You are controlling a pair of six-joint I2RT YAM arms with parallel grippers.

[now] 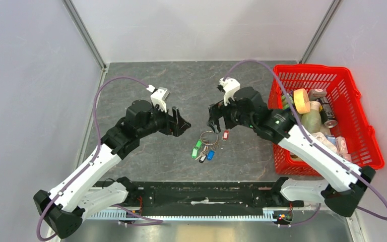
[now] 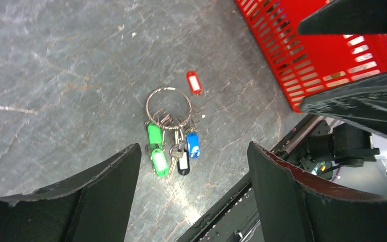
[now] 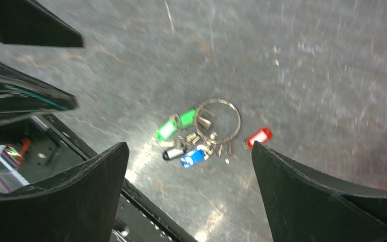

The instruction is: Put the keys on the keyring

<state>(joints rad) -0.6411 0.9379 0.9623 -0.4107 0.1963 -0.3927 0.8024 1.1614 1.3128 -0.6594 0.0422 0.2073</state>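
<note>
Since the red key [image 1: 225, 134] lies loose beside the keyring [image 1: 209, 136] on the surface [image 1: 156, 91], top view has left hand [image 1: 181, 122] and right hand [image 1: 216, 122] flanking it. Left wrist: left hand [image 2: 192, 150] wide, empty, over keyring [image 2: 169, 108]. Right wrist: right hand [image 3: 190, 148] likewise.

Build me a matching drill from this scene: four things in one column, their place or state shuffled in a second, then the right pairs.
Column one:
1. red key
2. blue key
3. red basket
4. left pincer

Column two:
A. open, holding nothing
B. bunched with the green keys at the keyring
C. filled with assorted items
D. lying alone, off the keyring

Pairs: 1-D, 2-B, 3-C, 4-A
</note>
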